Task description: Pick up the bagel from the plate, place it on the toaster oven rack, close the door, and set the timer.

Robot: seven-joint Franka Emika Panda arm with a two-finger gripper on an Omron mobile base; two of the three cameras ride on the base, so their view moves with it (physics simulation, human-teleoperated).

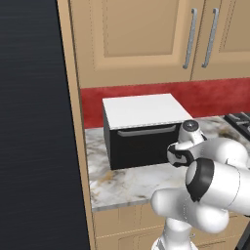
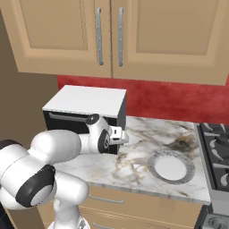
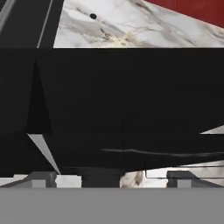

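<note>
the plate (image 2: 171, 167) lies flat on the marble counter (image 2: 134, 165), bare white in its middle, near the counter's front edge at about 4 o'clock from the toaster oven (image 2: 85, 117); the bagel cannot be made out in these pictures; the door (image 1: 144, 145) of the black oven stands upright and shut, its silver bar handle (image 1: 146, 131) running across the top of the front panel; the oven's top is white, and it sits at the left end of the counter against a red backsplash (image 2: 165, 100); tan wall cabinets (image 2: 112, 36) with long silver handles hang above; a stove (image 2: 219, 147) adjoins the counter at 3 o'clock from the plate; a tall dark panel (image 1: 34, 127) closes the counter's left end; open marble lies between oven and plate.

the gripper (image 2: 121, 134) hangs at the oven's front right corner, well apart from the plate, which lies at about 4 o'clock from it; in the hand view the two finger tips (image 3: 41, 179) stand wide apart with nothing between them, a black surface right ahead.
</note>
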